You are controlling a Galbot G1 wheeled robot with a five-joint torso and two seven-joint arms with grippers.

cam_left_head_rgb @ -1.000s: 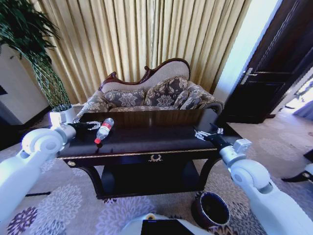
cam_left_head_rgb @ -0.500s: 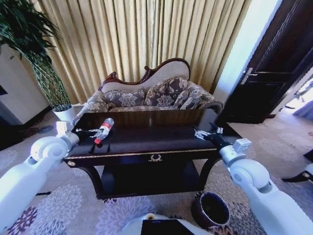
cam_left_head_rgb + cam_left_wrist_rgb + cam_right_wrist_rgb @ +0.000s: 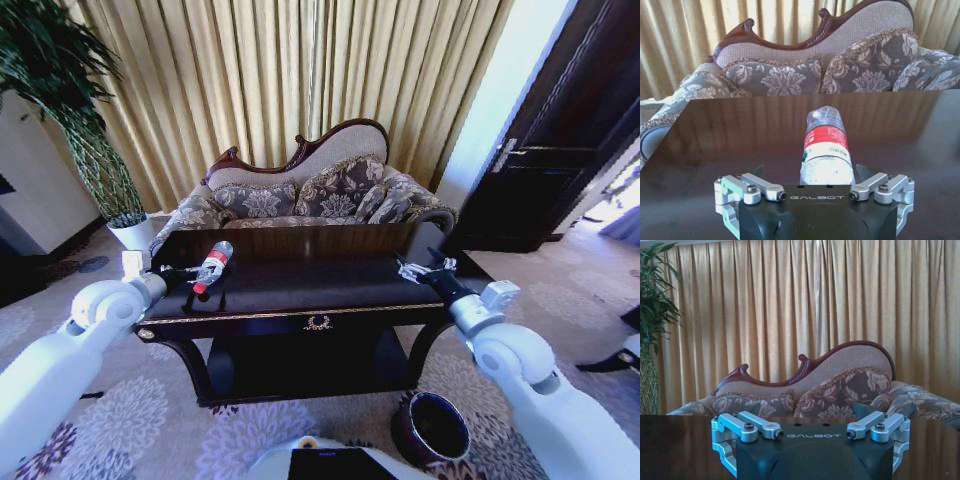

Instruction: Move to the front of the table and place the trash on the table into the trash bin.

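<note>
Bench: dark wood, glossy, mirrors the sofa behind it.
Bottle: on the bench, clear ribbed plastic, glossy red-white label.
My left end effector: silver metal links, matt black body, at the bottle's cap end.

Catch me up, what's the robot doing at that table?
It is parked in front of the table, clearing trash. The left gripper is open and lined up with the bottle, which lies on its side near the table's left end, cap end toward the gripper; nothing is gripped yet. The right gripper hovers open over the right end, holding nothing. The bin sits on the carpet by the front right leg.
</note>
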